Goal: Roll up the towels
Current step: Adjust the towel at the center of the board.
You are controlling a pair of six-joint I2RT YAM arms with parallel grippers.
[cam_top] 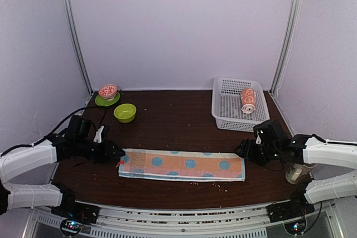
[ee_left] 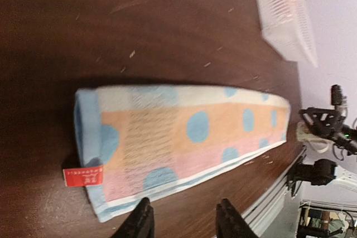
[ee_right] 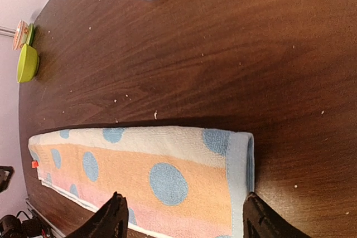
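Top external view, largest first. Bench (cam_top: pixel 167 126): dark wood, with both arms reaching in low from the near corners. Blue dotted towel (cam_top: pixel 184 165): laid flat near the front edge as a long folded strip, running left to right between the two claws. No turn of a roll is seen at either end. Basket (cam_top: pixel 226 110): far right, with the orange towel (cam_top: pixel 248 100) lying rolled inside. Green bowl (cam_top: pixel 125 112): far left, well apart from the work.

Step judged: one towel is done and the dotted one is folded, but its rolling is not begun. The next move is judged to call for one short end to be pinched, lifted and turned over onto the strip, and the roll kept straight.

Left claw (cam_top: pixel 117 153): parted, nothing held, just off the strip's left end near the red tag (ee_left: pixel 83 176). Right claw (cam_top: pixel 241 150): spread wide, empty, at the right end. Both forearms are held low and nearly level, pointed inward toward each other.
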